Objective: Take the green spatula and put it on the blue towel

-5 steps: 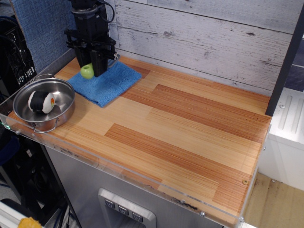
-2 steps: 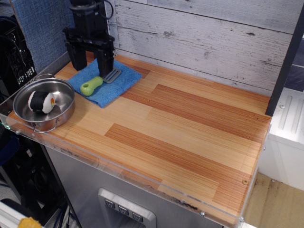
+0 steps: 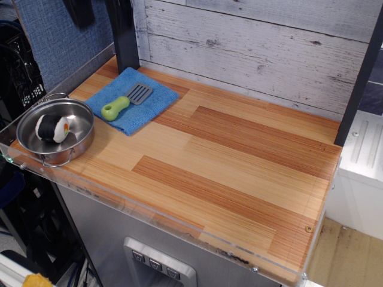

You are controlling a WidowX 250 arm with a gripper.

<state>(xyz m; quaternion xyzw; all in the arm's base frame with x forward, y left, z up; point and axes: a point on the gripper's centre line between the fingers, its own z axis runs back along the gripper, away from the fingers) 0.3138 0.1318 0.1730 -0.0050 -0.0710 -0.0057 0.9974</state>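
Where the black arm stood low over the cloth a moment ago, its fingers straddling the tool, it has now risen almost out of sight: only a dark finger [image 3: 79,12] at the top edge and a black upright [image 3: 124,33] remain at about eleven o'clock. With so little of the gripper [image 3: 102,15] showing, I cannot tell whether the claw is spread or closed; it holds nothing I can see.

From the single camera view, the green spatula [image 3: 124,102] lies flat on the blue towel [image 3: 133,100], just where it lay before. Its lime handle points toward seven o'clock and its grey slotted blade toward one o'clock. The whole tool rests within the cloth's edges, free of the arm.

At nine o'clock from the towel, close beside it but apart, sits a steel bowl [image 3: 55,131] with side handles, holding a small black, white and orange toy [image 3: 52,128].

All of this rests on a wooden tabletop [image 3: 227,161] of light and reddish planks, edged with a clear acrylic rim [image 3: 149,216]. Behind runs a whitewashed plank wall [image 3: 257,48], with a blue-grey fabric panel [image 3: 54,42] at ten o'clock. A white cabinet [image 3: 362,173] stands at three o'clock.
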